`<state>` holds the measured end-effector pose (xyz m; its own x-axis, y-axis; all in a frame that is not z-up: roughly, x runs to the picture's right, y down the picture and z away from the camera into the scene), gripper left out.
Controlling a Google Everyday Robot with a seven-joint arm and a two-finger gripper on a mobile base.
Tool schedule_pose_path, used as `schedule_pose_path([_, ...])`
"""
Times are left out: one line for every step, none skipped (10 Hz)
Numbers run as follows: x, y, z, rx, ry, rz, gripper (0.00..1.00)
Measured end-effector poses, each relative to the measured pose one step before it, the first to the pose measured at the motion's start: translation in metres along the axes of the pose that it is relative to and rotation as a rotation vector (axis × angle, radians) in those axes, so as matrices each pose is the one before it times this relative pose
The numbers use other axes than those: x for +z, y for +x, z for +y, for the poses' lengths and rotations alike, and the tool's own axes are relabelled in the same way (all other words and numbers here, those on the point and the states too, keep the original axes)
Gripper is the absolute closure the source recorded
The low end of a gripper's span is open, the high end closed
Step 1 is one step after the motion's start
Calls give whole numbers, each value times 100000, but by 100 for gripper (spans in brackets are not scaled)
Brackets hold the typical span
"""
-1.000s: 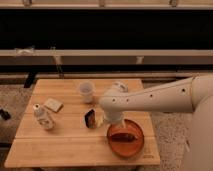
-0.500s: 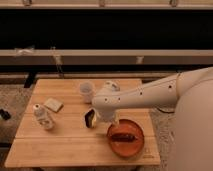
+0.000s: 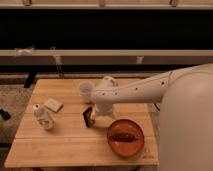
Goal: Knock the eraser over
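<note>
Your hand [image 3: 98,113] hangs at centre frame, just right of the eraser [image 3: 88,117], which stands tilted on the counter [image 3: 60,145]; it is open and empty

The robot's white arm [image 3: 132,90] has swung further left across the wooden surface [image 3: 65,142], bringing the tool [image 3: 98,113] from beside the orange bowl [image 3: 125,138] to just right of the eraser [image 3: 88,117], which now leans slightly rather than standing upright.
</note>
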<state>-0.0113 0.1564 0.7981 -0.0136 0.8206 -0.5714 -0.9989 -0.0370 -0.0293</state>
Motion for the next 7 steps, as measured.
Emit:
schedule_pose_path([97, -491, 453, 174, -955, -523, 20])
schedule_pose_path([9, -346, 217, 139, -857, -525, 20])
schedule_pose_path([27, -193, 62, 63, -564, -327, 20])
schedule_pose_path([-7, -189, 215, -348, -829, -434, 20])
schedule_pose_path([-56, -68, 115, -192, -1031, -160, 20])
schedule_pose_path([5, 17, -67, 128, 12, 47, 20])
schedule_pose_path([4, 6, 63, -147, -23, 20, 20])
